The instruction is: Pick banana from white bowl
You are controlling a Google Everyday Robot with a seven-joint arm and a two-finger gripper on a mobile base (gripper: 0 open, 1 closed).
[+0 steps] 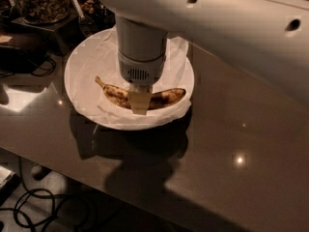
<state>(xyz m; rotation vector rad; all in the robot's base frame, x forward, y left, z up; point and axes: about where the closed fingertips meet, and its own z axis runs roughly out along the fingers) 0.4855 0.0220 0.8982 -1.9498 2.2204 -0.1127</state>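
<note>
The banana (166, 98), yellow with heavy brown spots and a dark stem pointing left, is held up over the front of the white bowl (77, 64), above crinkled white paper. My gripper (139, 103) comes straight down from the thick white arm (217, 18) and sits right at the banana's middle, hiding that part of it. The banana's two ends show on either side of the gripper. The banana has been lifted off the paper in the bowl.
The bowl stands on a glossy dark table (231, 149). Glass jars of nuts (41, 1) stand behind it at the top left, with a dark object (19, 57) and cables to the left. More cables (34, 207) lie on the floor below the table's front edge.
</note>
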